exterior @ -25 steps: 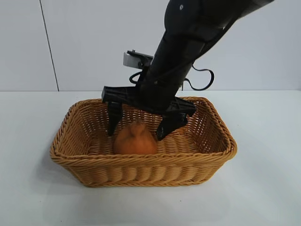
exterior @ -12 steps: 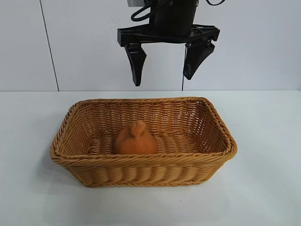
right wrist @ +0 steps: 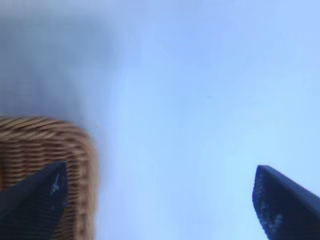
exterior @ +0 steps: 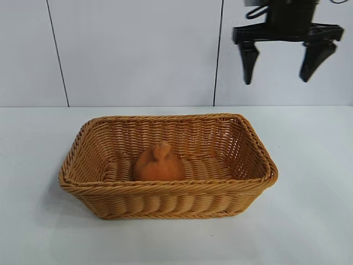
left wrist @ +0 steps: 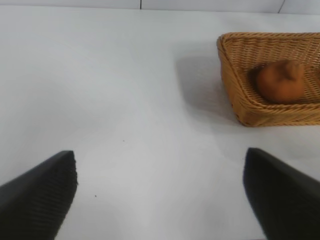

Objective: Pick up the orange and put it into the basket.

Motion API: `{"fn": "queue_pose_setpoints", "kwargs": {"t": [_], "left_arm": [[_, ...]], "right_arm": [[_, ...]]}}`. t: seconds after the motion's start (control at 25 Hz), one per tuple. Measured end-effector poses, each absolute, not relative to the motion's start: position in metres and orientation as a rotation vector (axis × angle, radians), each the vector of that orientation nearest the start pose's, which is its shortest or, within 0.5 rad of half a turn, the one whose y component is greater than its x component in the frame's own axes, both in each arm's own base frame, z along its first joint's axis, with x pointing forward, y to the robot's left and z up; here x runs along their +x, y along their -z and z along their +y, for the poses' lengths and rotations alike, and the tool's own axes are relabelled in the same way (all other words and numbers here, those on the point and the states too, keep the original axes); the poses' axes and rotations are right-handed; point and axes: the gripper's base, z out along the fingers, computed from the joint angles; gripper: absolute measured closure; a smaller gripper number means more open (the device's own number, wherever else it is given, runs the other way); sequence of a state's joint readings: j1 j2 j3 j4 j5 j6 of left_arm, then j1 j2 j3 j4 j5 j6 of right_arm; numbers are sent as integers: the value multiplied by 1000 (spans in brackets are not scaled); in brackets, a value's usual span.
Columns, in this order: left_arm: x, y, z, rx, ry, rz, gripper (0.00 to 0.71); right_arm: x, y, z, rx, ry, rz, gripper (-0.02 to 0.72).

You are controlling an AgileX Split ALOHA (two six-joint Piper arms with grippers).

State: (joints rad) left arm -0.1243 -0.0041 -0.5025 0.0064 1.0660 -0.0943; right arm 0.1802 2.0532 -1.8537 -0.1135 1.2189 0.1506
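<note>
Inside the basket (exterior: 165,196), near its front wall, sits one orange (exterior: 159,164). It is dull orange-brown and round, with a bumpy knob on top. High above the basket's right end hangs the right gripper (exterior: 281,54), wide open and empty. Off beside the basket waits the left gripper (left wrist: 160,192), wide open and probably empty too

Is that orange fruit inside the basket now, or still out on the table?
Inside. The orange sits on the basket floor, wicker walls all around it. The right hand hangs open, high above and off to one side, holding nothing.
</note>
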Motion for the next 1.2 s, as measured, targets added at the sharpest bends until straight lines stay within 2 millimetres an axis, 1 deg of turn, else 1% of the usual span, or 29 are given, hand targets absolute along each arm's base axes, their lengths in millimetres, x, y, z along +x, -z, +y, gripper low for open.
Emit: {"fn": "queue_pose_setpoints", "kwargs": {"t": [0.08,0.12,0.2,0.32,0.44,0.52,0.6,0.68,0.76,0.84,0.88,1.0,1.04,1.12,1.2], "left_arm": [[-6,-278,1,30,129,2045,67],[-6,-278,1,30,129,2045,67],[-6,-278,1,30,129,2045,67],[-6,-278,1,30,129,2045,67],[-6,-278,1,30,129,2045,67],[-6,-278,1,30,129,2044,67],[-6,-278,1,30,129,2043,67],[-6,-278,1,30,129,2043,67],[-6,-278,1,30,129,2043,67],[-6,-278,1,30,129,2044,67],[-6,-278,1,30,129,2044,67],[-6,-278,1,30,129,2044,67],[-6,-278,1,30,129,2044,67],[-6,-278,1,30,129,2044,66],[-6,-278,1,30,129,2044,66]], "right_arm": [[437,-261,42,-9,97,2892,10],[437,-260,32,22,77,2895,10],[438,-260,22,43,30,2901,10],[438,-262,20,36,0,2900,10],[433,-269,20,33,-11,2888,10],[424,-273,21,32,-22,2893,10],[410,-276,20,31,-20,2909,10],[391,-271,19,24,-16,2954,10],[365,-269,18,7,-11,2994,10],[334,-263,17,-12,-16,3051,10],[319,-264,16,-23,-15,3061,10],[266,-257,13,-34,-12,3114,10],[249,-258,13,-34,-12,3113,10],[215,-250,11,-34,-11,3128,10],[187,-246,10,-35,-13,3088,10]]}}
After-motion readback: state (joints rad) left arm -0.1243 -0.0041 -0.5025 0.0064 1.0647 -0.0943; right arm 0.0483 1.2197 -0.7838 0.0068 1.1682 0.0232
